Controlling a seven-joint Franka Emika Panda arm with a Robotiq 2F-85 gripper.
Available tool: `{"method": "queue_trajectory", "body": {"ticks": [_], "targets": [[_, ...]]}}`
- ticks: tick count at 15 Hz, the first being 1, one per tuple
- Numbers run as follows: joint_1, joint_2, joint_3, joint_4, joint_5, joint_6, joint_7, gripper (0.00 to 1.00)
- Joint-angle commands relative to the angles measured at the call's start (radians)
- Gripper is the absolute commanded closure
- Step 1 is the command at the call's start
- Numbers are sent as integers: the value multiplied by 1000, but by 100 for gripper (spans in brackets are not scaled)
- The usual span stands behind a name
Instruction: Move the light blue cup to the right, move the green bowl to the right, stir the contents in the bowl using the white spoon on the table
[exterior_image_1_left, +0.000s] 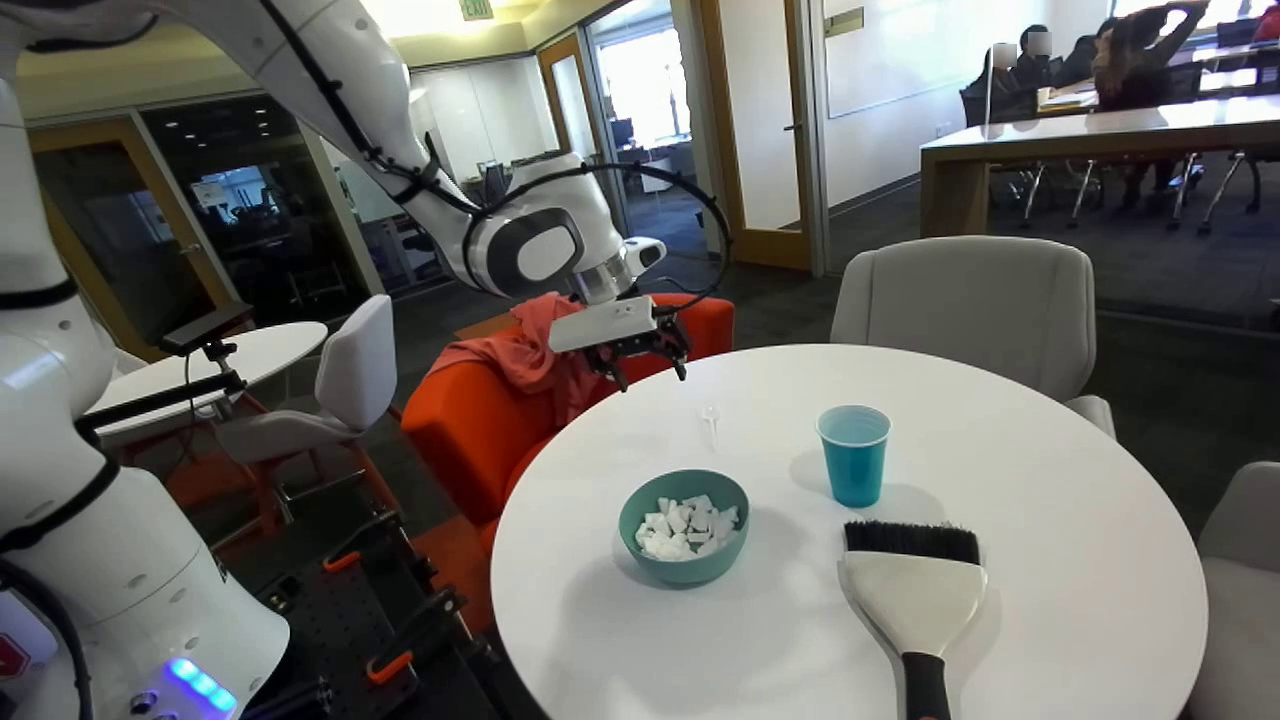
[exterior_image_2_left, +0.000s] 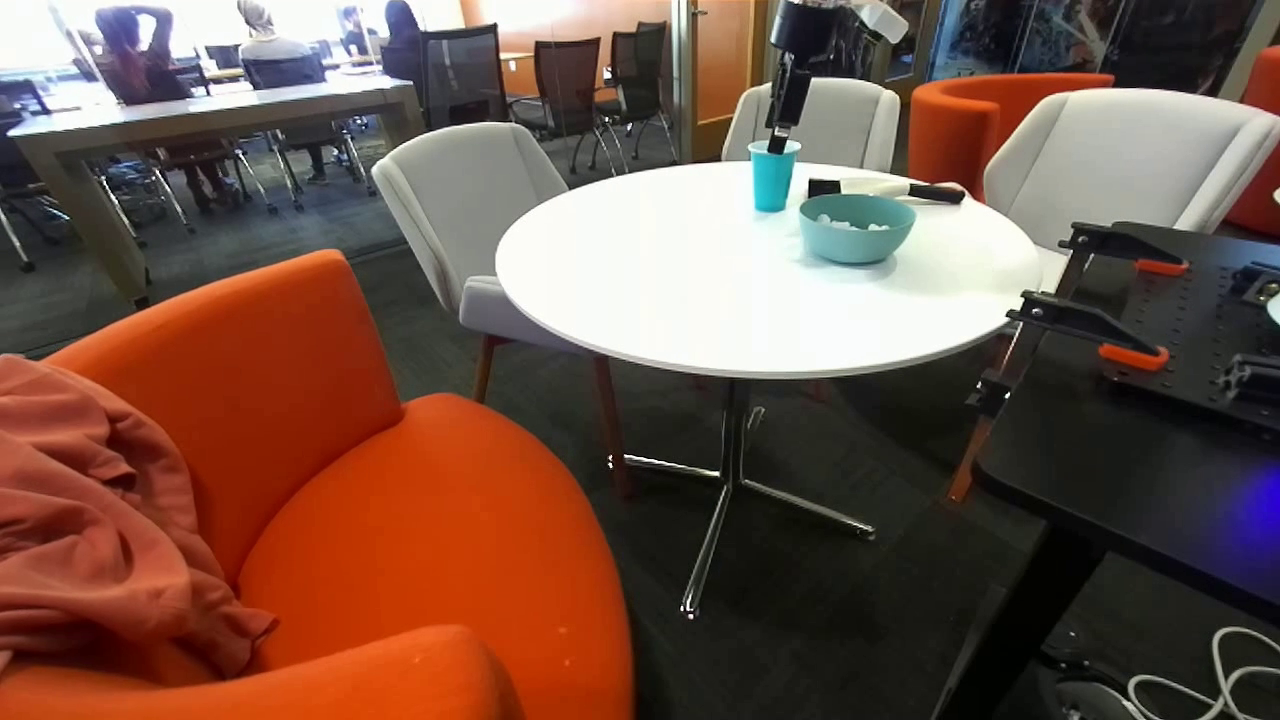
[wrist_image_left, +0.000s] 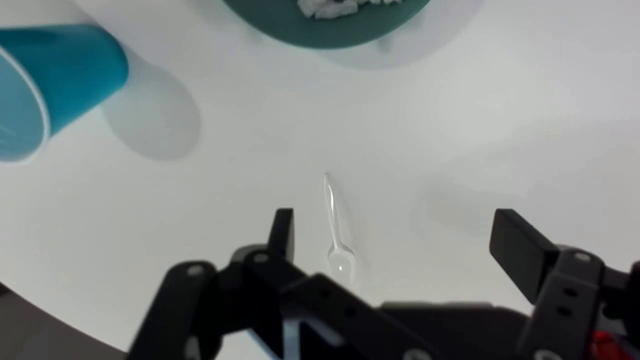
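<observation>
Gripper (wrist_image_left: 395, 222) above table (exterior_image_1_left: 780, 630), jaws spread wide, nothing held; spread presumably set to straddle white spoon (wrist_image_left: 337, 244), lying flat, handle toward green bowl (exterior_image_1_left: 690, 573). Bowl upright, retaining contents (exterior_image_1_left: 680, 520). Light blue cup (exterior_image_1_left: 856, 462) upright, apart from bowl, likely leaving room for stirring.

in the wrist view the top edge cuts off the bowl (wrist_image_left: 327, 36) and its white pieces (wrist_image_left: 332, 7), the left edge the cup (wrist_image_left: 75, 75). in an exterior view the brush handle (exterior_image_1_left: 926, 685) is cropped below. in an exterior view the end effector (exterior_image_2_left: 778, 140) hides part of the cup's rim.
</observation>
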Motion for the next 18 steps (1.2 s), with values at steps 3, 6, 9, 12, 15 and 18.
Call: {"method": "queue_trajectory", "body": {"ticks": [3,6,9,12,15,18], "targets": [[-55,210,95,266,27,-139,-300,0],[-55,308,106,373,34,-164,-418,0],[-84,389,142,451,67,-158,-507,0],[-54,383,111,428,67,-139,-489,0],[-55,409,112,455,66,-138,-495,0],[-33,430,82,487,59,-150,-466,0]]}}
